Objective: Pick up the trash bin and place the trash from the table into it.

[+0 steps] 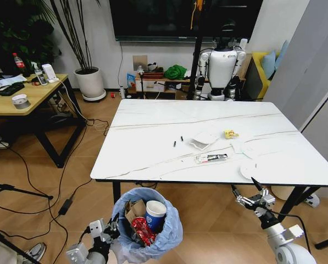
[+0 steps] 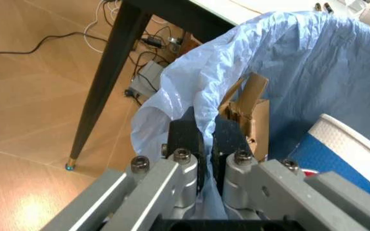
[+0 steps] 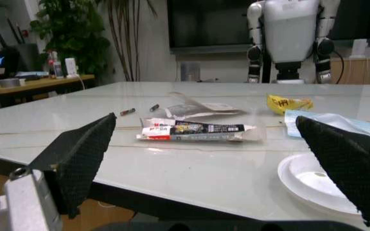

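Observation:
The trash bin point(image 1: 147, 223), lined with a light-blue bag, hangs below the table's front edge. My left gripper point(image 1: 106, 231) is shut on its rim; its fingers point(image 2: 185, 137) pinch the bag point(image 2: 288, 62). Inside lie a paper cup point(image 1: 155, 212), a brown carton point(image 2: 246, 108) and a red wrapper point(image 1: 144, 231). On the marble table point(image 1: 147, 126) rest crumpled white plastic point(image 1: 204, 139), a yellow scrap point(image 1: 230, 133), a long wrapper point(image 3: 194, 131), a light-blue face mask and a white disc point(image 3: 313, 180). My right gripper point(image 1: 255, 195) is open just below the front edge, level with the tabletop point(image 3: 205, 121).
Two small dark bits point(image 1: 174, 144) lie mid-table. A black table leg point(image 2: 104, 82) stands beside the bin. A light-wood desk point(image 1: 26, 93) and cables point(image 1: 59, 181) are on the left, a white plant pot point(image 1: 91, 82) behind, and another robot point(image 1: 223, 63) beyond the table's far edge.

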You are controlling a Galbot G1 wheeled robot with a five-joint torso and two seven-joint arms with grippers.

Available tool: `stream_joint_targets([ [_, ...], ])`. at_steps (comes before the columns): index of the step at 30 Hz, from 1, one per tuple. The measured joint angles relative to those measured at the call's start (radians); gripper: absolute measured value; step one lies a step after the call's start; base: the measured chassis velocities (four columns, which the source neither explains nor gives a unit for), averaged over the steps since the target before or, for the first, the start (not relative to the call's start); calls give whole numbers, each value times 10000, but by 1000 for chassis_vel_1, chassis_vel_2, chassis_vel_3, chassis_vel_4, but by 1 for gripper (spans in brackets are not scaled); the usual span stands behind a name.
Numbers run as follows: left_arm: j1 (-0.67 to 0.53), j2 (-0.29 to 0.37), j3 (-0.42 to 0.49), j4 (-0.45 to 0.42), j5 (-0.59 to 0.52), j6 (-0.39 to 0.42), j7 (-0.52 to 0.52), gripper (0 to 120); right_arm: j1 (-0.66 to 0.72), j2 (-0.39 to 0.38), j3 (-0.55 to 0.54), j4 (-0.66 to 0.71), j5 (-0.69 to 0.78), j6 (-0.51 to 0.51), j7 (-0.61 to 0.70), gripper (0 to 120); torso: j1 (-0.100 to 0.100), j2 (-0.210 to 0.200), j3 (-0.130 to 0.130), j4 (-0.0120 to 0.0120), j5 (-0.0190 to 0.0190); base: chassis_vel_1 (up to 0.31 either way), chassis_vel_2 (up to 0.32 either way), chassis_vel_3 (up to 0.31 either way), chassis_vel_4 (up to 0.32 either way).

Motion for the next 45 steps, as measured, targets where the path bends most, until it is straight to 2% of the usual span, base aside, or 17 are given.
stream_joint_targets([
  [16,165,-65,-31,-182,26,0,0,0,108,-241,-88,-65,-52,16,31,100,0,0,0,-2,0,-24,-23,23,21],
  [23,424,-42,-101,-292,113,-2,2,0,647,-661,-616,-148,-600,555,330,100,0,0,0,0,4,0,0,0,0],
  [28,624,-9,-310,-481,143,-3,13,0,1796,-1444,-1676,-332,-704,-3,-133,100,0,0,0,-3,-1,0,0,0,0],
  [32,709,23,-426,-569,142,2,14,0,2636,-1731,-2298,-694,-670,-195,-535,100,0,0,0,-1,0,0,0,0,0],
  [33,771,70,-536,-643,125,9,17,0,3371,-1901,-2929,-1082,-598,-277,-949,100,0,0,0,2,-2,0,0,0,0],
  [35,819,108,-625,-707,72,23,17,0,3955,-1997,-3475,-1425,-570,-319,-1236,100,1,0,1,2,3,0,0,0,0],
  [37,819,108,-625,-707,72,23,17,0,3955,-1997,-3475,-1425,-570,-319,-1236,100,1,0,1,2,3,0,0,0,0],
  [42,878,277,-707,-809,-117,136,-18,0,5170,-2137,-4501,-2164,-401,-522,-1567,100,2,0,1,1,-2,0,0,0,0],
  [45,890,374,-706,-813,-164,167,-28,0,5425,-2196,-4746,-2388,-382,-533,-1682,100,2,0,1,1,-2,0,0,0,0],
])
